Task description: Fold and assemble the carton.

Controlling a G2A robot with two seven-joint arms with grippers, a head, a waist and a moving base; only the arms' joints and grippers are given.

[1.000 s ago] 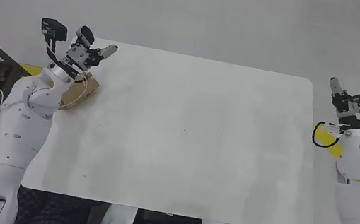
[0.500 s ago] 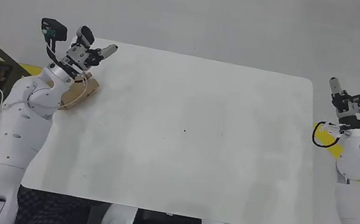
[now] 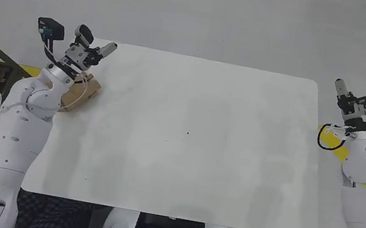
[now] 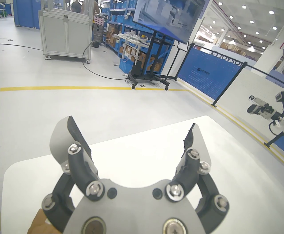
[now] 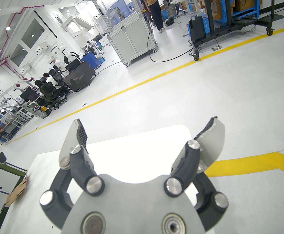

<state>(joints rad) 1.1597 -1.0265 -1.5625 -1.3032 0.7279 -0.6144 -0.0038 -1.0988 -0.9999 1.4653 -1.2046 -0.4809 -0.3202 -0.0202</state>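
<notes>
Left tool (image 3: 97, 40) is spread wide, nothing between its fingers. You can see it best from its own wrist view, where the left tool (image 4: 132, 124) has both black pads well apart with just bare counter (image 4: 133, 155) behind the gap. It hangs over the far left corner of the counter (image 3: 186, 136), pointing out toward the far edge.

The carton (image 3: 86, 92) isn't in anybody's grip. It's a flat brown piece of cardboard lying right at the counter's left edge, just behind the left tool and partly tucked under that arm's wrist, so I can't make out its full shape or whether any flap is folded. A corner of the carton (image 4: 37, 223) pokes into the left wrist view beside the tool's base, and from across the counter the right wrist view shows the carton (image 5: 17, 190) as a thin brown sliver at the far side.

Right tool (image 3: 352, 93) is spread open too, and empty. It's off past the counter's right edge near the far right corner, well apart from the carton. In its own view the right tool (image 5: 145, 123) frames the counter (image 5: 133, 144) corner between its fingers, with a yellow floor line (image 5: 244, 164) beside it. The left wrist view also catches the right tool (image 4: 264, 109) way off in the distance.
</notes>
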